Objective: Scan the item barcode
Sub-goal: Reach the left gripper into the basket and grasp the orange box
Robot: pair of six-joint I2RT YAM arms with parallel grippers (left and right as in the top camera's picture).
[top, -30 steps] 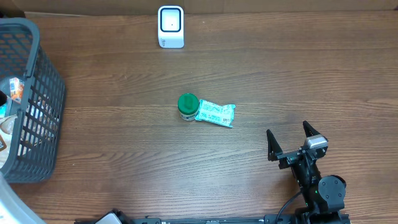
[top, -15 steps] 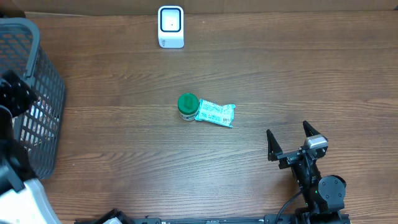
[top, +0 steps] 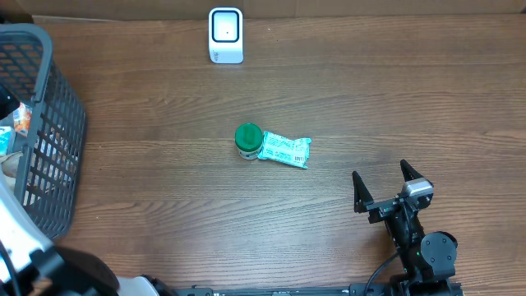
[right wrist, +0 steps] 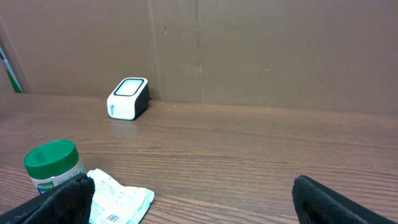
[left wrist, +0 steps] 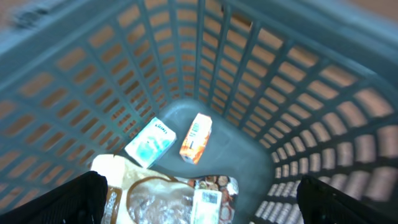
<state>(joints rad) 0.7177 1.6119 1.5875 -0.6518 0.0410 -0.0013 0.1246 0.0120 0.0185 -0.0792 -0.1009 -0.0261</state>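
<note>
The white barcode scanner (top: 225, 34) stands at the table's far edge, also seen in the right wrist view (right wrist: 127, 98). Mid-table, a green-lidded jar (top: 248, 141) touches a mint-green packet (top: 285, 150) whose barcode faces the right wrist camera (right wrist: 118, 199). My right gripper (top: 385, 187) rests open near the front right, well short of both, with nothing between its fingers (right wrist: 193, 208). My left gripper (left wrist: 202, 205) hangs open over the grey basket (left wrist: 298, 93), above a white-teal packet (left wrist: 150, 142) and an orange carton (left wrist: 196, 138). It holds nothing.
The basket (top: 57, 140) stands at the table's left edge with high slatted walls. A clear bag (left wrist: 155, 199) and a barcode-labelled item (left wrist: 206, 204) also lie inside. The left arm's white body (top: 20, 238) fills the lower left corner. A cardboard wall (right wrist: 261, 50) backs the table.
The left arm swept in over the basket's left side, then shifted toward the lower left corner. The right arm, jar and packet stayed put.
</note>
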